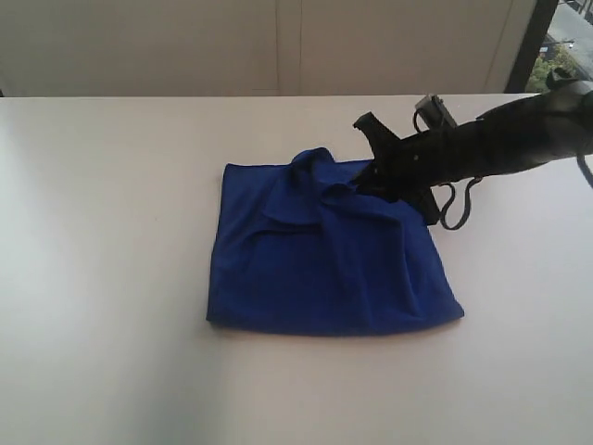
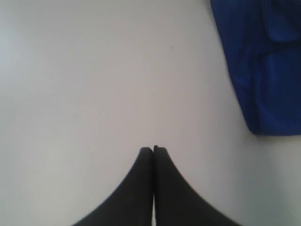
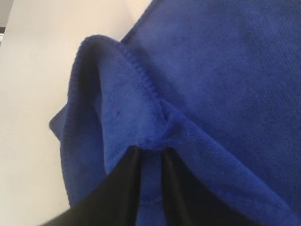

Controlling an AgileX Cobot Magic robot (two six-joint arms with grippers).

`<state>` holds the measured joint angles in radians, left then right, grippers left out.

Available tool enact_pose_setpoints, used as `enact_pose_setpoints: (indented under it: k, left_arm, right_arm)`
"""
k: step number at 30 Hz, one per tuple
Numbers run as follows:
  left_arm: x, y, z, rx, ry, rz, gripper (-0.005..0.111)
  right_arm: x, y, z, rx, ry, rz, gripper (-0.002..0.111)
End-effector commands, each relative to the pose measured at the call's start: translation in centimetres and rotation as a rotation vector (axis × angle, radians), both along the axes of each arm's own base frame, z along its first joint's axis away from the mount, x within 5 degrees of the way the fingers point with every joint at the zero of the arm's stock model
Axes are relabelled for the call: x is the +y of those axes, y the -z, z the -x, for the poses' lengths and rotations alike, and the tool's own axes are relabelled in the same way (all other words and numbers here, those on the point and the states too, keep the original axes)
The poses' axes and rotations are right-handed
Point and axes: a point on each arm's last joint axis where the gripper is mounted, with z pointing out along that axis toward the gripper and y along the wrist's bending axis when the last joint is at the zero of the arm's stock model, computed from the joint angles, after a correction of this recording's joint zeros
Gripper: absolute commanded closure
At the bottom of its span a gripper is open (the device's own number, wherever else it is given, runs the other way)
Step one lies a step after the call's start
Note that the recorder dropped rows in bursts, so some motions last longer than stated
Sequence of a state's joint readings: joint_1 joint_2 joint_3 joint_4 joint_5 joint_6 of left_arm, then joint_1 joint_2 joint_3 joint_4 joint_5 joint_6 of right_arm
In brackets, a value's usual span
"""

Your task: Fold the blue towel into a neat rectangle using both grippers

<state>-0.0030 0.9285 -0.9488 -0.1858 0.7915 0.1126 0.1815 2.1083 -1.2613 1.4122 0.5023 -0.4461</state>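
Towel: the blue towel (image 1: 324,269) lies near the middle of the white table (image 1: 111,232), already doubled into a rough, squarish block. Its edges from 3 round to 9 o'clock lie fairly flat; the part from 12 to 1 o'clock is bunched into a raised ridge.
Right gripper: the right gripper (image 1: 371,176) sits at the towel's 1 o'clock corner, its arm coming in from 2 o'clock. In the right wrist view its fingers (image 3: 127,188) are slightly apart with nothing between them, just over the towel's bunched folds.
Left gripper: the left gripper (image 2: 153,149) is out of the exterior view. Its own camera shows the fingers pressed together on nothing, above bare table, with one corner of the towel well apart from them.
Step in hand: probably bringing the opening right gripper to the cloth for another fold, or to tug it straight, done with one arm only.
Next move calls for: likely a grasp of the cloth by the right gripper, then a low, steady pull toward 6 or 7 o'clock so the ridge flattens and edges line up; the left gripper would have to spread and come to the cloth to pin or take a second corner.
Risk: the loose layers may drag and skew the block.
Containers: none in view; nothing is held in anything.
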Motion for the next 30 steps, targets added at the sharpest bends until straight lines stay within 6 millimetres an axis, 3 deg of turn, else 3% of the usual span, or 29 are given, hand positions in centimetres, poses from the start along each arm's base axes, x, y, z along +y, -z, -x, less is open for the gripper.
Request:
enact_pose_setpoints:
  k: [1,12,21,23,27,30]
  left_arm:
    - [-0.3,-0.1,0.1,-0.012,-0.005,0.055,0.107]
    - [-0.3,-0.1,0.1,-0.013,-0.006,0.056,0.107]
    - [-0.5,-0.1,0.1,-0.009,-0.002,0.078,0.107]
    - [-0.5,-0.1,0.1,-0.009,-0.002,0.084,0.107]
    - [-0.6,-0.1,0.1,-0.009,-0.001,0.089,0.107]
    - [-0.6,-0.1,0.1,-0.009,-0.001,0.091,0.107]
  right_arm:
    - [-0.1,1.1,-0.3,0.020,0.067,-0.050,0.080]
    - [0.5,1.9,-1.3,0.062,0.120,-0.179,0.077]
    - [0.1,2.1,-1.6,0.055,0.178,-0.146,0.077]
    - [0.0,2.2,-1.7,0.054,0.184,-0.140,0.082]
    - [-0.1,2.2,-1.7,0.052,0.198,-0.126,0.107]
    - [-0.2,2.3,-1.8,0.050,0.207,-0.117,0.108]
